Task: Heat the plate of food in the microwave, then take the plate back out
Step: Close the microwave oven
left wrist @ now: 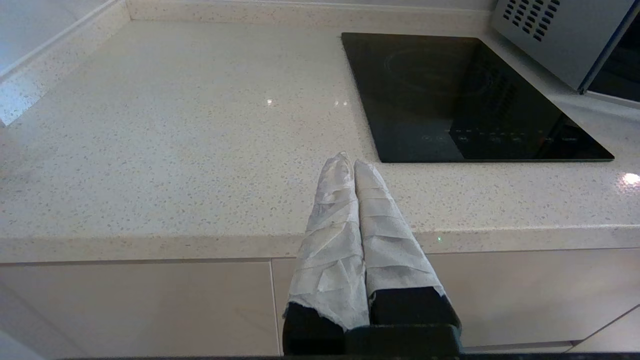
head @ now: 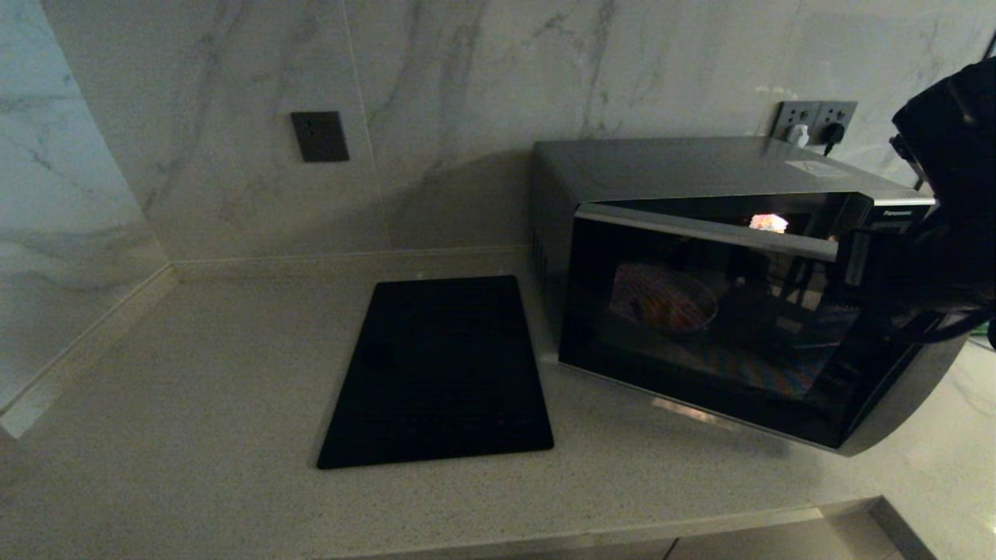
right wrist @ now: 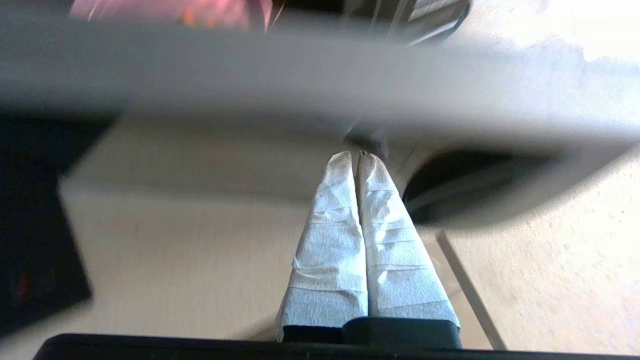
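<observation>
A: Where's the right gripper (right wrist: pixel 356 156)?
B: At three o'clock in the head view, against the door side of the boxy dark grey Panasonic microwave (head: pixel 724 288). Its white-wrapped fingers (right wrist: pixel 335 220) are pressed together, holding nothing.
A: And the plate?
B: The round pale lilac plate of food (head: pixel 663 297) sits inside, dim behind the dark glass. The door looks slightly ajar along its top edge, so I'd judge this is the door step, either closing or opening it; I can't tell which.
A: Next move?
B: Keeping contact near the door's free edge and swinging it through its arc.
A: Room?
B: The speckled beige stone desk (head: pixel 194 404) is open toward nine o'clock, past the flat black rectangular slab (head: pixel 440 369). The left gripper (left wrist: pixel 352 162) is parked, shut, over the desk's front edge.
</observation>
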Controlling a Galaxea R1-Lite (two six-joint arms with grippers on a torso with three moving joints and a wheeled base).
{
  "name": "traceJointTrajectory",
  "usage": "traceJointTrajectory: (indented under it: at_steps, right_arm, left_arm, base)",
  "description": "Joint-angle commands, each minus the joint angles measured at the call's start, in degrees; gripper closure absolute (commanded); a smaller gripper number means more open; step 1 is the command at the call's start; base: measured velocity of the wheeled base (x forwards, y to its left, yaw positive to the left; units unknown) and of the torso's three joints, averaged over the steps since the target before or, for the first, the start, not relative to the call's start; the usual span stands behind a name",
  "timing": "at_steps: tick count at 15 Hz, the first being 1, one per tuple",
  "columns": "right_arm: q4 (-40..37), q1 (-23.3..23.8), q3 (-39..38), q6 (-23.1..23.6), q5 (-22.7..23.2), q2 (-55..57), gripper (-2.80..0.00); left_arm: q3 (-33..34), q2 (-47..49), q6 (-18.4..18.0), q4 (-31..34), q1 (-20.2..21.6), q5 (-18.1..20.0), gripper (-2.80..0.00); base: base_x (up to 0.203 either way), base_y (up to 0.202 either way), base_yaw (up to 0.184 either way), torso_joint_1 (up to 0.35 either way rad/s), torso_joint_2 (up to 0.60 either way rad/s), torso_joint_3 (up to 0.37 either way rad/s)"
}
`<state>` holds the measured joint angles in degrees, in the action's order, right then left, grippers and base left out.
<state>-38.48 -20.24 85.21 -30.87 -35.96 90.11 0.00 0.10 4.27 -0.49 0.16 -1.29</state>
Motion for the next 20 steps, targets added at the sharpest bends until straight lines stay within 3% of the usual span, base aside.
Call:
traceJointTrajectory:
  at_steps: [1, 20]
  right_arm:
    - [2.1, 3.3, 1.5, -0.3, -0.2, 4.7, 0.00]
    - [16.3, 8.3, 4.0, -0.1, 3.0, 10.1, 0.00]
  left_arm:
    - [0.0, 0.0, 0.0, 0.0, 0.0, 0.0, 0.00]
    - [0.0, 0.0, 0.0, 0.0, 0.0, 0.0, 0.00]
  base:
    - [0.000, 0.000, 0.000, 0.000, 0.00, 0.000]
    - [0.000, 0.000, 0.000, 0.000, 0.00, 0.000]
